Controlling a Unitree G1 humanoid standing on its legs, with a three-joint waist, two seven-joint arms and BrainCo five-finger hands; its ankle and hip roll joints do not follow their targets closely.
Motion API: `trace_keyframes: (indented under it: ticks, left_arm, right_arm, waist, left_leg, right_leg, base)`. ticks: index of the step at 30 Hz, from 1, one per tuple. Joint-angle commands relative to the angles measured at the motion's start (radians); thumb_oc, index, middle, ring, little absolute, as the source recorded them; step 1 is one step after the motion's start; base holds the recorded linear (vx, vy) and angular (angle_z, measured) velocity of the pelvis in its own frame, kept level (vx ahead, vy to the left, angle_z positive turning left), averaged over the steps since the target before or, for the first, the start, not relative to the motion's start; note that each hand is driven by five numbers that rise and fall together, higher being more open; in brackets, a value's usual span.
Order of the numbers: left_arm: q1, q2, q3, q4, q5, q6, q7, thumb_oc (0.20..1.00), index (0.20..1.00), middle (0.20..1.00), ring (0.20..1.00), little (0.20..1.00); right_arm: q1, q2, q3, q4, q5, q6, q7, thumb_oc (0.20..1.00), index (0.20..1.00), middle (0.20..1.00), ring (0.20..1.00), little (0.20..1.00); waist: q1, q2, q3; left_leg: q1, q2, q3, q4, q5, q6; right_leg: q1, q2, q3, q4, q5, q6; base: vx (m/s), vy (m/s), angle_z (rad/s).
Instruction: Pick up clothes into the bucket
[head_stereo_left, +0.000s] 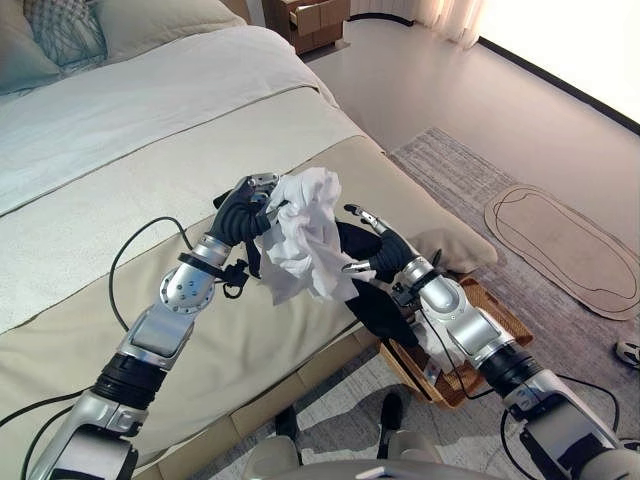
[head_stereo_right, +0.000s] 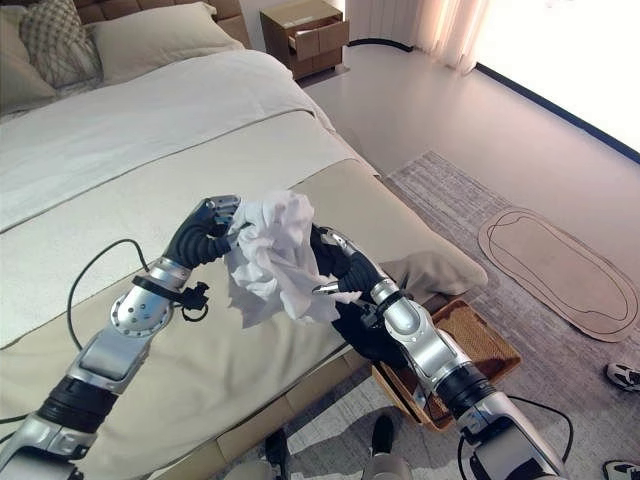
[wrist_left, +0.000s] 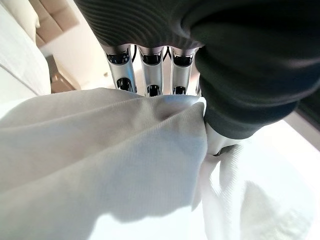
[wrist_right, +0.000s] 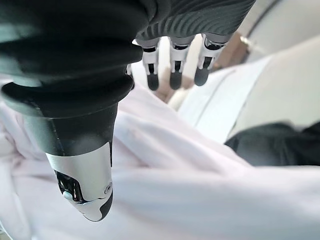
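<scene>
Near: woven basket (head_stereo_left: 500, 320) on the floor by the bed's corner, under the right arm. That's the drop target, so the load is carried over the bed edge toward it. White fabric already hangs at its near side, under the arm.

Right robot hand (head_stereo_left: 372, 262): fingers straight and spread, thumb apart, open around the side of the white garment (head_stereo_left: 305, 245). Not clamped. My read is that it's reaching to grasp the bundle, not yet carrying it. A dark garment (head_stereo_left: 375, 300) droops below that hand, down over the bed edge to the basket rim; can't tell if the hand holds it or it just hangs there.

Left robot hand (head_stereo_left: 250, 205): fingers curled into the top of the white garment, cloth bunched against the palm in the left wrist view. This hand takes the weight, and the bundle hangs off it, clear of the bed (head_stereo_left: 150, 150).

Judgement: white garment is lifted but not yet over the basket. It needs to go right and down. Risk: a trailing fold catching the mattress edge.
</scene>
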Motion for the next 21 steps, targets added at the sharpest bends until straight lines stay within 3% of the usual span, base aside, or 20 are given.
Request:
trace_keyframes:
  ticks: [1,5,9,12,17,21]
  left_arm:
    - [-0.035,0.079,-0.046,-0.112,-0.181,-0.086,-0.067,0.200,0.200,0.200,0.200,0.200]
    - [-0.037,0.160,-0.095,-0.176,-0.299,-0.076,-0.153,0.200,0.200,0.200,0.200,0.200]
    - [-0.034,0.164,-0.107,-0.192,-0.314,-0.083,-0.183,0.200,0.200,0.200,0.200,0.200]
    - [-0.029,0.159,-0.104,-0.214,-0.347,-0.081,-0.203,0.200,0.200,0.200,0.200,0.200]
    - [-0.039,0.145,-0.120,-0.252,-0.353,-0.080,-0.221,0.200,0.200,0.200,0.200,0.200]
    - [-0.095,0.107,-0.167,-0.272,-0.329,-0.079,-0.211,0.200,0.200,0.200,0.200,0.200]
  right_arm:
    - [-0.048,0.065,0.027,-0.024,0.133,-0.039,0.009,1.000,1.000,1.000,1.000,1.000]
    - [-0.063,0.115,0.052,-0.019,0.308,-0.032,0.068,1.000,1.000,1.000,1.000,1.000]
    - [-0.053,0.138,0.108,-0.031,0.564,0.010,0.199,1.000,1.000,1.000,1.000,1.000]
    - [-0.042,0.163,0.113,0.004,0.666,0.025,0.234,1.000,1.000,1.000,1.000,1.000]
    - [-0.072,0.186,0.185,0.042,0.621,0.040,0.253,1.000,1.000,1.000,1.000,1.000]
    - [-0.116,0.253,0.229,0.111,0.640,0.054,0.258,1.000,1.000,1.000,1.000,1.000]
  waist:
    - [0.030,-0.024,-0.093]
    - [0.036,-0.025,-0.100]
    - [0.042,-0.031,-0.109]
    - [0.049,-0.031,-0.114]
    - [0.059,-0.033,-0.122]
    - [0.068,-0.034,-0.129]
  left_leg:
    - [0.001,0.035,-0.044,0.006,0.005,-0.027]
    - [0.023,0.037,-0.037,-0.001,0.004,-0.027]
    - [0.039,0.041,-0.037,-0.010,0.009,-0.032]
    - [0.041,0.040,-0.040,-0.011,0.009,-0.033]
    - [0.044,0.042,-0.043,-0.012,0.009,-0.035]
    - [0.041,0.042,-0.045,-0.012,0.009,-0.035]
  right_leg:
    - [0.025,-0.077,0.025,0.051,-0.024,0.098]
    - [0.039,-0.078,0.025,0.066,-0.033,0.098]
    - [0.060,-0.077,0.017,0.069,-0.042,0.098]
    - [0.064,-0.076,0.011,0.067,-0.043,0.099]
    - [0.073,-0.074,0.006,0.058,-0.043,0.097]
    - [0.075,-0.074,0.002,0.053,-0.042,0.096]
  base:
    - [0.05,-0.001,-0.01]
    - [0.02,0.000,0.00]
    - [0.00,0.000,0.00]
    - [0.00,0.000,0.00]
    - [0.00,0.000,0.00]
    - [0.00,0.000,0.00]
